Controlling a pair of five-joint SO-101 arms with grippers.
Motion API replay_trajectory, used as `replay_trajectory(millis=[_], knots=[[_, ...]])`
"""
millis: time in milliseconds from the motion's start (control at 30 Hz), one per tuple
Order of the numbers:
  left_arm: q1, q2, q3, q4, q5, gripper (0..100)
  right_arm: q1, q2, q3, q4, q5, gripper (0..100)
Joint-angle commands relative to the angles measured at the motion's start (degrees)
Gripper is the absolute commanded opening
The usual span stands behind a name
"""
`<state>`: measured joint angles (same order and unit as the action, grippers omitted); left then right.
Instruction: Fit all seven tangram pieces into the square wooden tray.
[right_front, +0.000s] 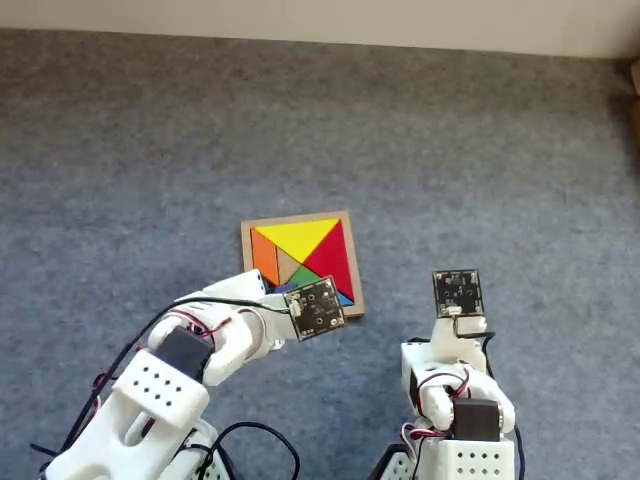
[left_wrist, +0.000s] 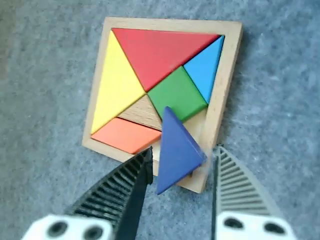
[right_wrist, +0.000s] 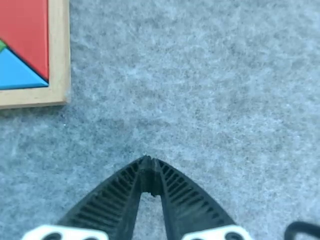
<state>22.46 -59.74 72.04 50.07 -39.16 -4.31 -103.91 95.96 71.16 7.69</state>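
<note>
Left gripper (left_wrist: 183, 149), jaws apart, straddled the dk-blue triangle (left_wrist: 172, 137), which lay askew across the wooden tray (left_wrist: 227, 75) rim, one tip by the green square (left_wrist: 177, 95). Right gripper (right_wrist: 149, 160), jaws together, hung over open grey carpet (right_wrist: 200, 75) just off the tray's corner.

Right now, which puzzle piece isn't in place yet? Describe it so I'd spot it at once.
Find the square wooden tray on the grey carpet, then its corner nearest the left arm's fingers. There lies a dark blue triangle. Unlike its neighbours, such as the light blue triangle, which lie flat inside, it sits askew across the tray's rim.
</note>
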Motion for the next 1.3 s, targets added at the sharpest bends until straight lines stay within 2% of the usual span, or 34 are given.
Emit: replay_trajectory(millis=[0, 233, 333, 500, 667, 1267], knots=[[-2.24, -4.44, -0.66, 1.32, 3.08, 20, 0.48, -0.92, 8.57, 0.31, -0.18, 0.8], [-13.41, -5.76, 1.80, 2.55, 5.36, 20, 0.48, -0.92, 8.57, 0.31, -0.18, 0.8], [-14.99, -5.41, 5.76, 2.20, 5.54, 20, 0.48, -0.92, 8.57, 0.31, -0.09, 0.8], [-15.43, -5.49, 9.63, 0.18, 13.54, 20, 0.48, -0.92, 8.57, 0.31, -0.09, 0.8], [-19.47, -5.58, 9.63, -0.97, 15.30, 20, 0.48, -0.92, 8.57, 0.31, -0.09, 0.8], [-18.07, -5.41, 10.15, -4.40, 17.58, 20, 0.48, -0.92, 8.57, 0.31, -0.18, 0.8]])
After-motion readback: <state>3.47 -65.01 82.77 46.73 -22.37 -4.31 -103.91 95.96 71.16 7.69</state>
